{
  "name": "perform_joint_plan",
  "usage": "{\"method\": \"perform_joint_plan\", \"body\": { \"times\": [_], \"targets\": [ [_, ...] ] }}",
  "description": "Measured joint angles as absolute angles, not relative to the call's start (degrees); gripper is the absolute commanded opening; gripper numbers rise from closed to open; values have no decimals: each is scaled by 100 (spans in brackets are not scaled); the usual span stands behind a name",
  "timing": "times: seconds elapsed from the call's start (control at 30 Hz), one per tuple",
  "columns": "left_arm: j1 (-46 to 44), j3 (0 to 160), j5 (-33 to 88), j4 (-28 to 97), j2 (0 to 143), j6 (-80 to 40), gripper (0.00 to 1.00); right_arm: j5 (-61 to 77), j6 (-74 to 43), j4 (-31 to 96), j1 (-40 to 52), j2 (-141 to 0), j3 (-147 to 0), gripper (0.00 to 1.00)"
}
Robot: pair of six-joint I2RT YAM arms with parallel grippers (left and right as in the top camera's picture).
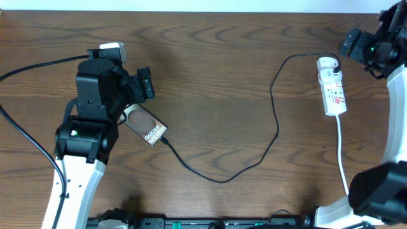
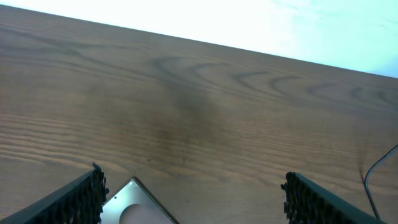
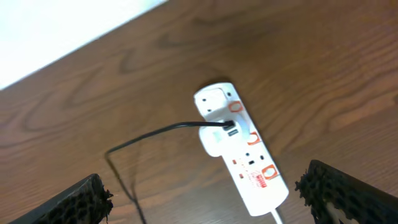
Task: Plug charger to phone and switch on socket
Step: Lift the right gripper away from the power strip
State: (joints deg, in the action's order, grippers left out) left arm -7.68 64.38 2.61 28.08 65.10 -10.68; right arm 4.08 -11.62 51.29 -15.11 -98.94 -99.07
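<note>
While your left gripper (image 2: 193, 184) hangs wide open over the phone (image 1: 147, 125), only one corner of the slab shows between its fingers (image 2: 74, 200) in the wrist view, with bare wood running on to the back edge of the table (image 1: 210, 76). The phone lies slantwise on the left side, and the charger (image 1: 224, 180) tip meets its lower-right end; whether it is seated you cannot tell. The cable loops across the open middle and up to the socket (image 1: 334, 89), which lies at the back right. Your right gripper (image 3: 204, 185) hangs near its plug end, jaws spread wide, holding nothing.
</note>
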Motion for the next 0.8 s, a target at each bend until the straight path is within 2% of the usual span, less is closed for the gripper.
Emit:
{"method": "perform_joint_plan", "body": {
  "times": [0.57, 0.8],
  "targets": [
    [-777, 6438, 263, 2860, 6469, -1068, 88, 399, -1262, 5162, -1492, -9883, -9904, 99],
    [-794, 6366, 263, 3430, 5673, -1068, 88, 399, -1262, 5159, -1492, -9885, -9904, 99]
  ]
}}
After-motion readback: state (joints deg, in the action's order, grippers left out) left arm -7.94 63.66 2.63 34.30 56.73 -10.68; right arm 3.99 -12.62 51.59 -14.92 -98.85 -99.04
